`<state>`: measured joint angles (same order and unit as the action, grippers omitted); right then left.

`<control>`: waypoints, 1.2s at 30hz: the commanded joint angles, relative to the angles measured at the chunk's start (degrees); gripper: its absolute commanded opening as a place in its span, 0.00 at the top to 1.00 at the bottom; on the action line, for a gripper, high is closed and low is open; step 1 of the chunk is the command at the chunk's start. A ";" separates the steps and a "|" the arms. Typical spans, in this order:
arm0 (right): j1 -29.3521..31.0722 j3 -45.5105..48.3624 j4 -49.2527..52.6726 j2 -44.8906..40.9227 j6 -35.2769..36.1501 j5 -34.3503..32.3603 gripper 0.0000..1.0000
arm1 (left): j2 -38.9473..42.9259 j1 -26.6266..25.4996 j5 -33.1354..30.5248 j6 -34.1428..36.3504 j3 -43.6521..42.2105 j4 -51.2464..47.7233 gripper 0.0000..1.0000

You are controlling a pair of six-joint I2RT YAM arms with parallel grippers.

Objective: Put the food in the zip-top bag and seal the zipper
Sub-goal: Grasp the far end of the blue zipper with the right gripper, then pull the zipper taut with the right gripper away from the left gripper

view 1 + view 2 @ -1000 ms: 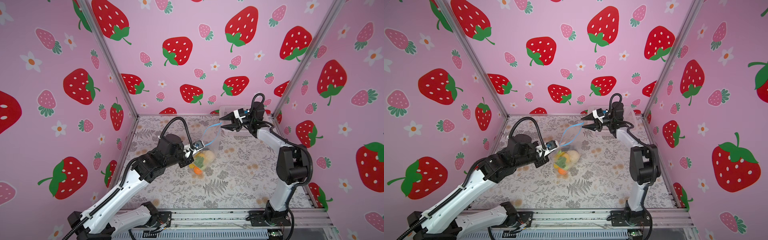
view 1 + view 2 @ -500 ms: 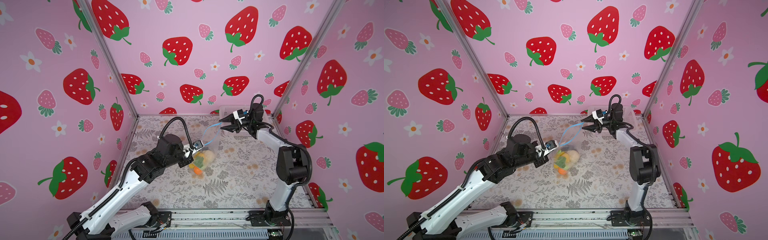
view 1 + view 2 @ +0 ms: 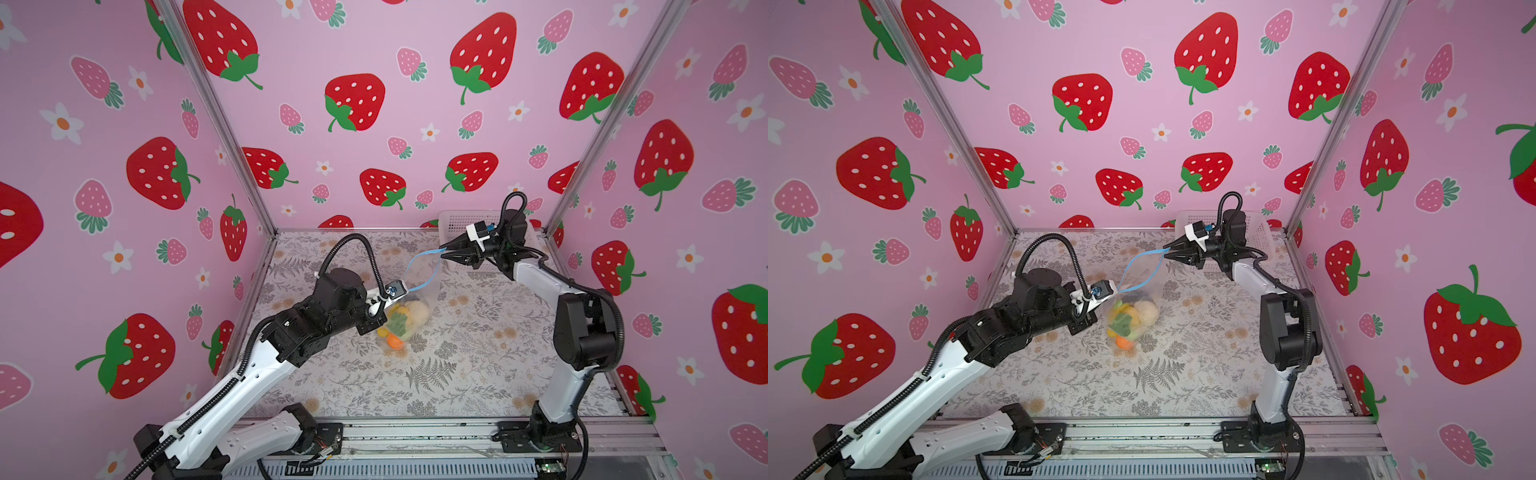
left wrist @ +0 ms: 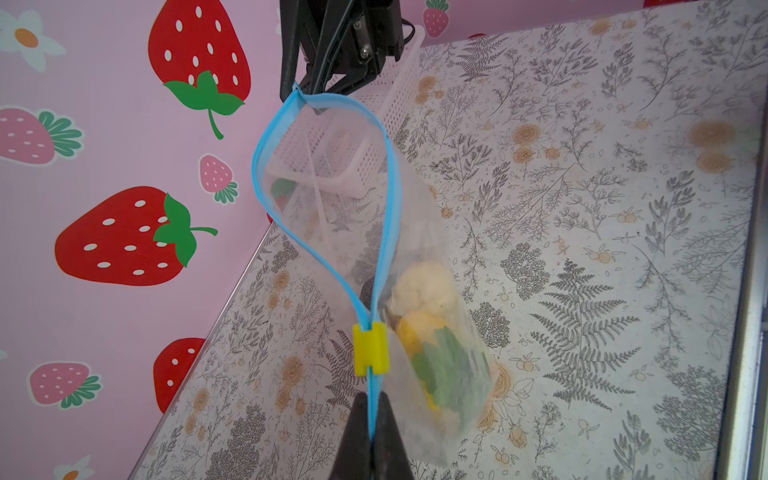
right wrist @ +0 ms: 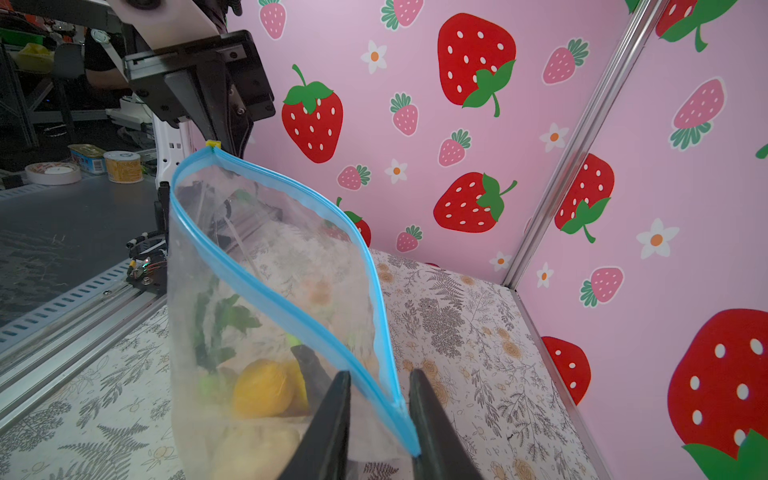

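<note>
The jaws of our right gripper (image 5: 379,372) have narrowed since a second ago. A gap is left between them, and the far end of the zipper (image 4: 259,166) lies in it, touching one finger. Our left gripper (image 4: 371,406) pinches the zipper tight just behind the yellow slider (image 4: 370,348). Between the two hangs the zip-top bag (image 3: 424,291), its mouth gaping and the food (image 3: 1129,320) piled low inside, over the floral table (image 3: 457,374).
</note>
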<state>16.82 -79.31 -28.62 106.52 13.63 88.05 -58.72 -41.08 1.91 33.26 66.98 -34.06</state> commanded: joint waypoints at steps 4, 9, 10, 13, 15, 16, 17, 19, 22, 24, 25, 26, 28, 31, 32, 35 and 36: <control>-0.20 1.07 -0.05 -4.01 0.78 0.50 0.83 | 1.07 0.28 -0.59 1.13 0.08 1.73 1.00; -0.42 2.18 -0.05 -5.75 0.87 -0.15 0.95 | 1.50 0.30 -0.86 0.77 -0.08 2.11 1.00; -0.55 2.35 -0.03 -6.08 0.87 -0.45 0.98 | 1.55 0.23 -0.76 0.74 -0.09 2.07 1.00; -0.81 3.15 0.26 -7.56 1.10 -1.42 1.00 | 1.50 0.29 -0.43 0.52 0.38 1.81 1.00; -1.13 3.62 2.01 -8.99 2.37 -2.42 1.00 | 1.58 0.30 -0.16 0.19 0.93 1.44 1.00; -1.33 3.84 3.06 -9.72 3.10 -2.90 1.00 | 1.67 0.30 -0.14 0.00 1.11 1.25 1.00; -1.63 3.83 5.27 -10.65 4.56 -3.51 1.00 | 1.75 0.29 -0.07 -0.20 1.38 1.07 1.00; -2.33 2.76 13.76 -12.45 11.19 -4.90 1.00 | 2.08 0.29 -0.06 -0.55 1.74 0.71 1.00; -3.22 -3.14 36.54 -13.80 28.55 -9.54 1.00 | 2.64 0.30 -0.80 -0.74 1.93 0.23 1.00; -3.55 -7.55 49.67 -13.62 37.50 -13.42 1.00 | 3.14 0.27 -1.44 -0.73 1.84 0.14 1.00; -3.59 -9.15 54.22 -13.46 40.17 -14.93 1.00 | 3.32 0.30 -1.79 -0.81 1.71 0.30 1.00; -3.72 -10.60 58.01 -13.27 42.34 -16.56 1.00 | 3.61 0.30 -1.98 -0.82 1.63 0.48 1.00; -3.72 -11.92 62.81 -13.61 44.58 -18.82 1.00 | 3.87 0.38 -2.18 -1.06 1.54 1.00 1.00; -3.79 -11.04 63.47 -15.91 44.17 -22.13 1.00 | 3.92 1.03 -1.91 -1.56 1.74 1.67 1.00; -3.80 -10.31 62.45 -17.11 43.17 -23.14 1.00 | 3.92 1.28 -1.76 -1.74 1.82 1.84 1.00; -3.95 -6.96 59.42 -21.10 40.48 -25.22 1.00 | 3.87 2.12 -1.19 -2.08 1.75 2.29 1.00; -3.99 -5.60 58.46 -22.57 39.64 -25.87 1.00 | 3.90 2.43 -0.76 -2.25 1.66 2.51 1.00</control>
<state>13.63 -86.87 28.67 88.25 51.72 65.45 -55.83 -39.55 0.54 31.31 67.00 -32.97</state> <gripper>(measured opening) 0.049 0.052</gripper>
